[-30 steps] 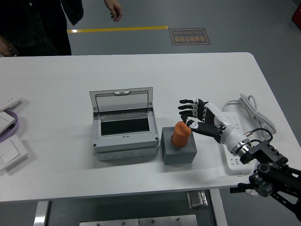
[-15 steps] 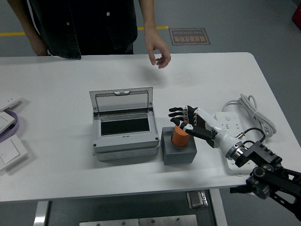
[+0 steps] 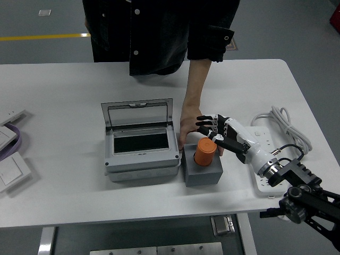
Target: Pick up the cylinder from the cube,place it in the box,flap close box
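Note:
An orange cylinder (image 3: 204, 152) stands upright on a dark grey cube (image 3: 202, 171) at the table's centre. Just left of the cube sits the grey metal box (image 3: 140, 159), its lid (image 3: 138, 113) tilted up and back. My right hand (image 3: 207, 130) hovers at the cylinder's upper right, fingers (image 3: 204, 121) spread over it and thumb by its top edge, holding nothing. A person in a dark shirt leans over the far side and rests a hand (image 3: 187, 129) against the back of the cube, right beside my fingers.
A white power strip (image 3: 262, 171) with a coiled white cable (image 3: 287, 125) lies under and behind my right forearm. White switch panels (image 3: 11, 171) and a purple item (image 3: 17, 139) lie at the left edge.
The person has stepped up to the table and brought a hand down to the back of the cube. My right hand was already at the cylinder and stays there, spread.

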Controlling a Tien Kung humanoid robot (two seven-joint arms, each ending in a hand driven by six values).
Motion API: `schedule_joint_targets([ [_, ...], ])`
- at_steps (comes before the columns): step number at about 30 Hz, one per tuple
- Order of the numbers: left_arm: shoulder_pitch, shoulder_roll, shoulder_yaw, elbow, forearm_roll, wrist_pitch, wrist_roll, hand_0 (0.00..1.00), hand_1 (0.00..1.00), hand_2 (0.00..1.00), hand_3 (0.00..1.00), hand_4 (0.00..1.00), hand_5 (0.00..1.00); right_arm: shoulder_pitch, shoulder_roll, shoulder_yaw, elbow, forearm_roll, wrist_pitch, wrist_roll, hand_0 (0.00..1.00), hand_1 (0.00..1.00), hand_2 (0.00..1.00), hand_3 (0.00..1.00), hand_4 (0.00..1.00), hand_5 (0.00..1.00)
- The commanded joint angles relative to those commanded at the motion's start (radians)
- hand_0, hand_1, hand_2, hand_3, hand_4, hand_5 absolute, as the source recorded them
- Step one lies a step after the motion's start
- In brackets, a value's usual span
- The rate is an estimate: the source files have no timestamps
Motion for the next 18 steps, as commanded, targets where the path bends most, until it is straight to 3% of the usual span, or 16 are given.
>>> schedule_joint_targets([
  [12,-0.002,-0.001,-0.009,0.001,0.007,0.000,0.000,0.600,0.511,0.561,0.619,0.717,0.197,-0.006,0.010,0.037,-0.017,0.004,-0.007,0.004,0.791,0.710,0.728,0.704,0.733,0.394],
  [18,-0.002,-0.003,-0.010,0.001,0.007,0.000,0.000,0.600,0.511,0.561,0.618,0.716,0.198,0.038,0.049,0.015,-0.067,-0.017,-0.004,-0.007,0.793,0.710,0.733,0.742,0.789,0.348],
])
